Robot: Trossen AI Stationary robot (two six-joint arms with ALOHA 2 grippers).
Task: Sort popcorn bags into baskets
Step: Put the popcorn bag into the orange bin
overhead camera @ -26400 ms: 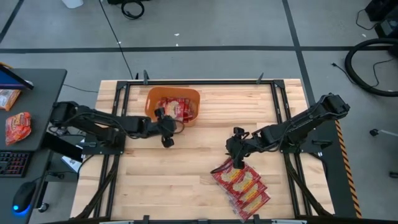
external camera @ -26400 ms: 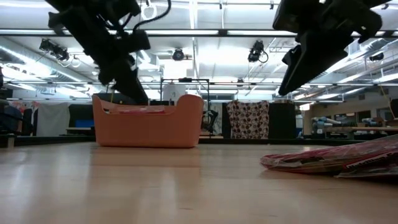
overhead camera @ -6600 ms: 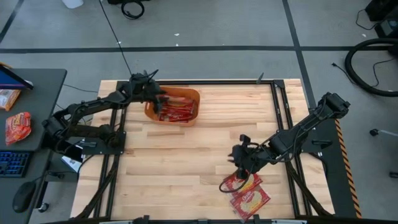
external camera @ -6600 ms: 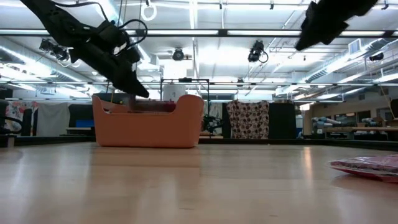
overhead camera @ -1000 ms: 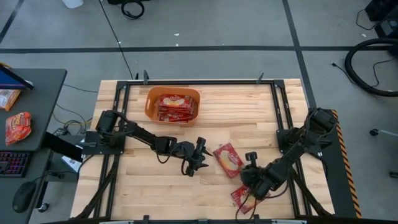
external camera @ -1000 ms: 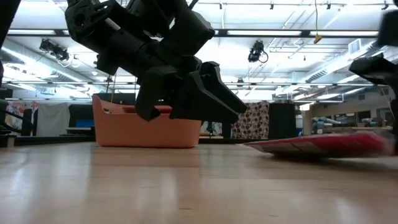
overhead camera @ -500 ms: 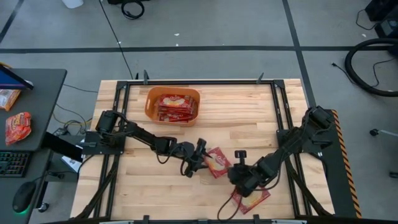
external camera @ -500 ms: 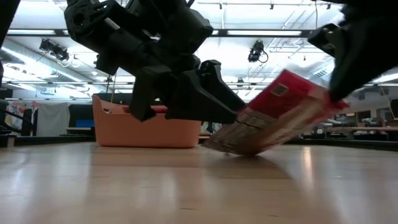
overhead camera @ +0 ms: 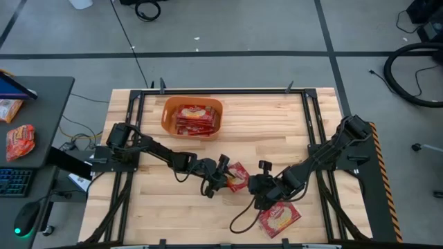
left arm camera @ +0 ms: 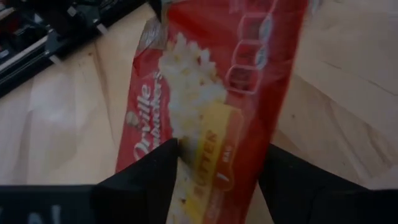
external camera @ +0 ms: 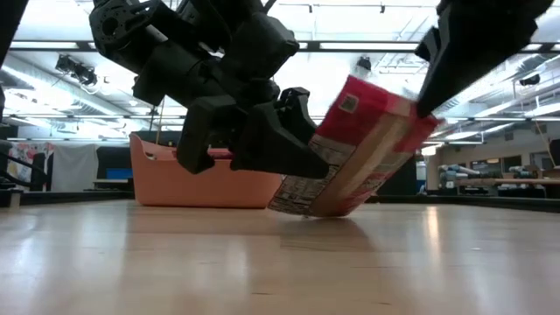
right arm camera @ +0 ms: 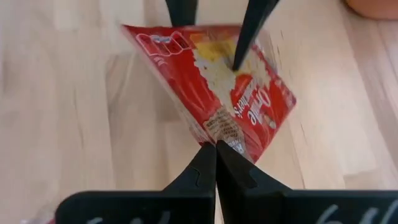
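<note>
The right gripper (overhead camera: 255,188) is pinched shut on one end of a popcorn bag (overhead camera: 237,176), holding it tilted above the table (overhead camera: 277,124) near mid-table. In the right wrist view its fingers (right arm camera: 214,163) meet on the bag's (right arm camera: 217,93) near edge, and the bag slopes away toward two dark fingers of the other arm. The low view shows the bag (external camera: 350,153) standing steeply, its low end at or just above the wood.

The left gripper (overhead camera: 220,176) stands wide, its fingers on either side of the bag's far end. In the left wrist view the bag (left arm camera: 211,93) fills the gap between them (left arm camera: 149,174), but I cannot tell whether they press on it yet. This looks like a handover: the right arm offers the bag up on edge so the left, which is nearer the basket (overhead camera: 192,117), can take it across its thin side.

The basket sits at the table's far edge, left of centre, with several bags already lying in it. One more bag (overhead camera: 279,216) lies flat near the front edge, just beside the right arm.

The table is pale wooden planks in a dark metal frame, bare apart from these things. Left of it a dark desk (overhead camera: 41,104) carries a keyboard (overhead camera: 14,181) and an orange-red packet (overhead camera: 19,140). The floor is grey with dark lines and loose cables. The low view looks into a large hall with strip lights and ceiling beams.
</note>
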